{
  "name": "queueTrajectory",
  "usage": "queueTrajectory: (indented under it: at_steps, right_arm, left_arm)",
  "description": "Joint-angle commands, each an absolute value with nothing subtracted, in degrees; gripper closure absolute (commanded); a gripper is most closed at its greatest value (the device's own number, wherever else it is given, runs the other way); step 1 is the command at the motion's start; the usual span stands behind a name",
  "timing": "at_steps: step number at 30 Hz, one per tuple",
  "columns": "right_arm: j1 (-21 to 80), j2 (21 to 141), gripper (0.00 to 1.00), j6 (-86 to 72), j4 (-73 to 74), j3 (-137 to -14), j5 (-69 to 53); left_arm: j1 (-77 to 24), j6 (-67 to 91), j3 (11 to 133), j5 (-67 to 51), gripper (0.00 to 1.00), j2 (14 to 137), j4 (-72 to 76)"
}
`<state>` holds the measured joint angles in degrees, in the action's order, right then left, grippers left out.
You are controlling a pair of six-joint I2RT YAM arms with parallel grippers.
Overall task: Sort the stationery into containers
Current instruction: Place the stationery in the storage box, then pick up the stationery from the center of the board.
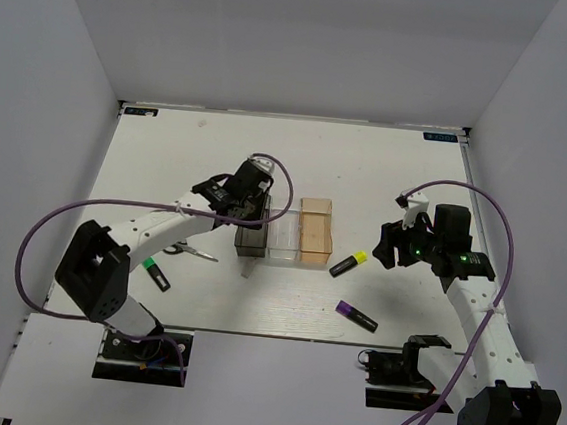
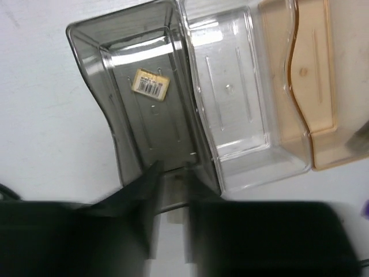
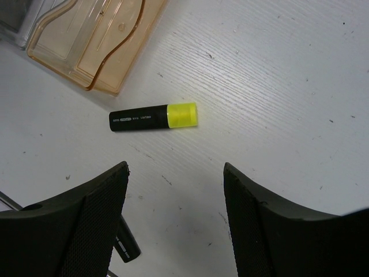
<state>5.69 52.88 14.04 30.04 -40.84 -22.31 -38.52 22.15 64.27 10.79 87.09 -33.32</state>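
The left gripper (image 2: 174,176) hangs over the near end of the smoky dark grey translucent plastic bin (image 2: 92,75), its fingers drawn close with nothing between them. That bin's right wall touches the clear plastic bin (image 2: 230,86), which adjoins the amber-orange plastic bin (image 1: 314,232). The right gripper (image 3: 176,167) hovers with its fingers spread wide, just right of a short black marker with a yellow end (image 3: 154,118) lying flat, close to the amber bin's near right corner. A purple-ended black marker (image 1: 357,316) lies nearer on open white table (image 1: 219,156). Left of the bins, black-handled scissors (image 1: 191,251) and a green-ended black marker (image 1: 155,274) lie beside the left arm, apart from each other.
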Motion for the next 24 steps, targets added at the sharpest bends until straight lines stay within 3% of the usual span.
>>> queueTrajectory:
  at_steps: [1,2,4,8,9,13,24]
  right_arm:
    - [5.71,52.91,0.31,14.59,30.15,-43.42,-22.85]
    - [5.63,52.91,0.31,14.50,30.15,-43.42,-22.76]
    - [5.54,52.82,0.31,14.59,30.15,-43.33,-22.59]
    - [5.80,53.00,0.31,14.59,29.97,-43.16,-22.76]
    - [5.89,53.09,0.31,14.50,30.06,-43.24,-23.02]
    - [5.71,54.49,0.31,14.50,30.58,-43.42,-23.55]
    - [5.71,55.37,0.31,14.41,30.50,-43.24,-23.64]
  left_arm:
    - [-40.95,21.18,63.90,13.79,0.78,81.41,-34.28]
    - [-42.18,22.05,59.89,15.36,0.99,80.17,-32.54]
    - [-45.07,23.02,53.57,17.56,1.00,73.77,-30.26]
    - [-53.60,24.52,39.75,27.02,0.81,63.23,-20.77]
    - [-55.09,24.78,37.90,28.72,0.72,62.15,-19.18]
    - [-60.90,23.65,25.69,32.87,0.53,59.50,-6.11]
    - [-63.81,21.00,19.07,36.56,0.50,66.71,9.93]
